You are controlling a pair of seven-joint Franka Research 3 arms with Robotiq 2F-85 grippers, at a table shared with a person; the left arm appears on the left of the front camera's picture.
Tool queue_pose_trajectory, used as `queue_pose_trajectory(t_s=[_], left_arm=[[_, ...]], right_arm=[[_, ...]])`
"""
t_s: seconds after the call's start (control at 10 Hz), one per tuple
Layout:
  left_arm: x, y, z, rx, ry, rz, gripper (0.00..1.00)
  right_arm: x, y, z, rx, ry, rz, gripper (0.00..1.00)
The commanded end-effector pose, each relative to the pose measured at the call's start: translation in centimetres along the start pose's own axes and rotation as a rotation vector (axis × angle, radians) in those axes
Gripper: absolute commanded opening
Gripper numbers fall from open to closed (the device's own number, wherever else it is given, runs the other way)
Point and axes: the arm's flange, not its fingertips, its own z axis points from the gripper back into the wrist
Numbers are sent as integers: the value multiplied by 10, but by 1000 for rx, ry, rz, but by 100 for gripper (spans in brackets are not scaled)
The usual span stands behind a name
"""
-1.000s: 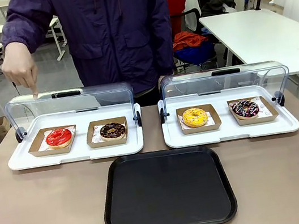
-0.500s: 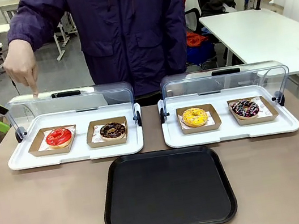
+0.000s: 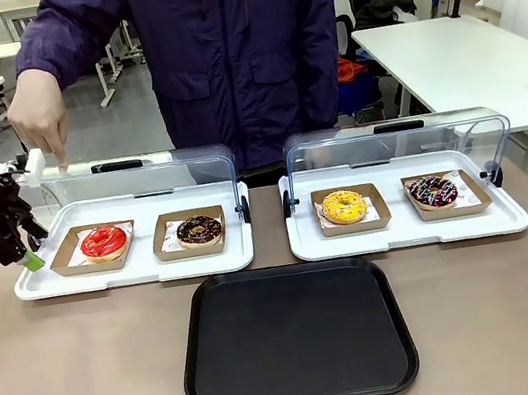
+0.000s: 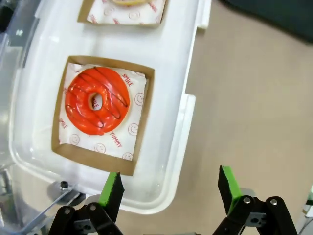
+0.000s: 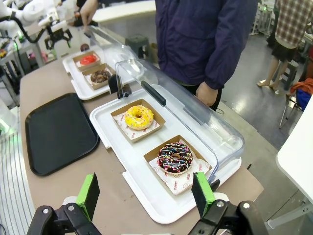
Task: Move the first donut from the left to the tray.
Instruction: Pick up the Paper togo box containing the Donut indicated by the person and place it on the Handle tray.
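Front view: newly swung in at the left end of the white case (image 3: pixel 135 276), left pincer (image 3: pixel 18 254) spread wide and empty. First donut (image 3: pixel 103 242) lying inside it, well apart from the tray (image 3: pixel 296 339).

Left wrist view: poised just short of the holder (image 4: pixel 93 157), so likely descending to grasp next.

Right wrist view: right pincer (image 5: pixel 146 193) released, idle.

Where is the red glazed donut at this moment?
In the front view the red donut sits at the left end of the left white tray, beside the chocolate donut.
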Motion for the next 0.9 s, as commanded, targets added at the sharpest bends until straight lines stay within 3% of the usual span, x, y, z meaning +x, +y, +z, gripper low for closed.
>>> queue_pose_trajectory(t_s=[0.0, 0.8], left_arm=[[-3, 11, -12, 47, 26, -46, 100], [-8, 51, -64, 24, 123, -127, 100]], right_arm=[[1, 0, 0, 2, -5, 4, 100], [1, 0, 0, 2, -5, 4, 100]])
